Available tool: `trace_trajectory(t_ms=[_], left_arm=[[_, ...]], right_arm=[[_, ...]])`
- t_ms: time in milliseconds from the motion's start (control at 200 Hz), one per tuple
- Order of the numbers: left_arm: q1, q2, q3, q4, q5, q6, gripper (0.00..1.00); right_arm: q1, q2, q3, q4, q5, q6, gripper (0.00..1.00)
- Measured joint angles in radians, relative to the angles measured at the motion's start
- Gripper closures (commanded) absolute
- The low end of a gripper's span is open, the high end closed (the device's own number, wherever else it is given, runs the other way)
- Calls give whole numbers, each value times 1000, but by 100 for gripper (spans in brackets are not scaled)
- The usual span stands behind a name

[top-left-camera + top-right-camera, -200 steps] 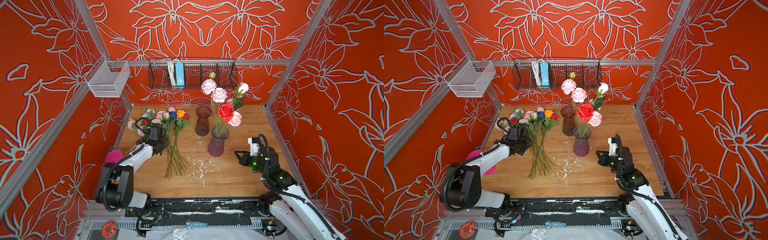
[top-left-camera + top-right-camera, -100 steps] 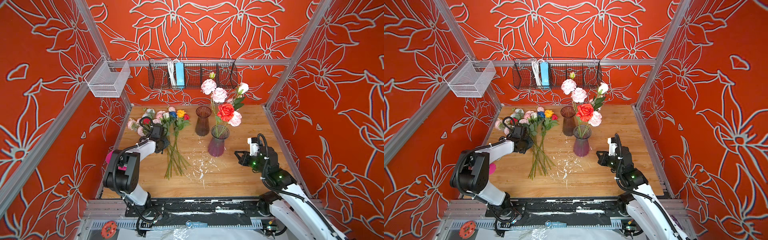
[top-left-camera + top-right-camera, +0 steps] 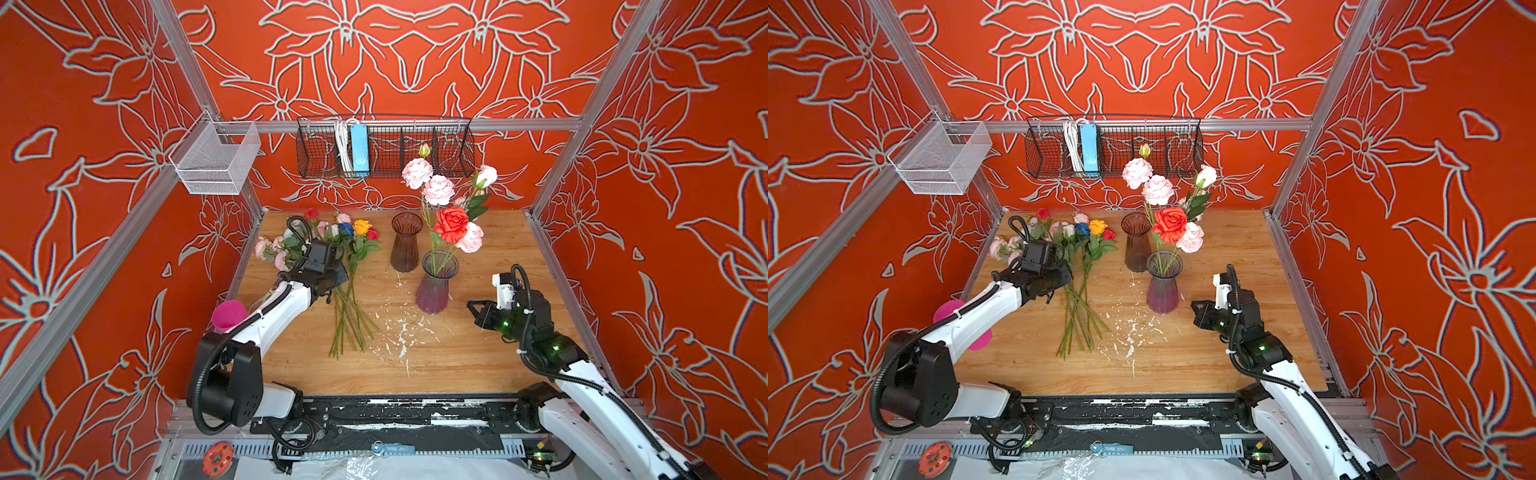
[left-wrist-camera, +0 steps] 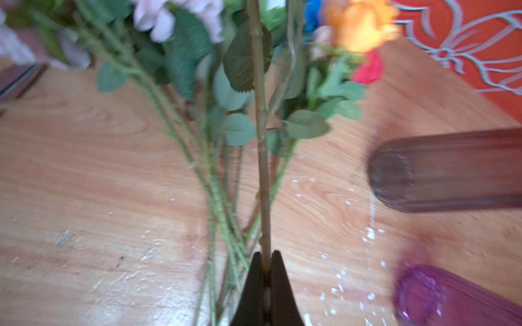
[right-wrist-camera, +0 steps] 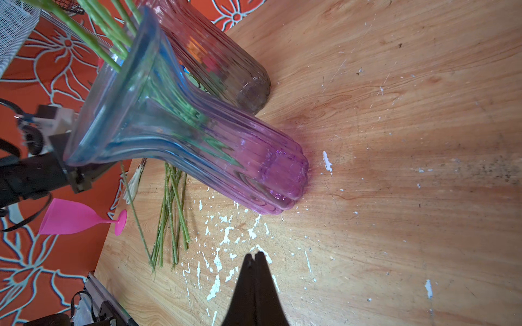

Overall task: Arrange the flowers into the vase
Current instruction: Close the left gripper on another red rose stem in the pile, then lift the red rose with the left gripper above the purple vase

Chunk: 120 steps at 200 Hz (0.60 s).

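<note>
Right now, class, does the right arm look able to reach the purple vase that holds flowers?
Probably yes. The right arm sits beside the purple vase with only tabletop between them, its shut jaws pointing that way; they would need opening first.

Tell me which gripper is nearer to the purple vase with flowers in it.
Right. The right gripper is just beside the purple vase, jaws shut and empty. The left gripper is farther away at the loose bunch, shut on a flower stem.
</note>
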Motion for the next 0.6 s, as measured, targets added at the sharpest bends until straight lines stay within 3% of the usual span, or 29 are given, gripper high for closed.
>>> trace_trajectory(t_ms=[325,380,480,600], left_arm=[[-60,-225,-16,27,21,52,100],[-81,-279,-37,67,39,66,100],[-140,-364,-76,145,70,97,100],[-209,-447,-111,239,113,132,100]], right_arm=[[0,-14,11,8,-21,3,95],[0,-21,11,14,-43,2,85],[0,-45,12,29,-83,-4,59],[0,-100,16,35,-106,-3,47]])
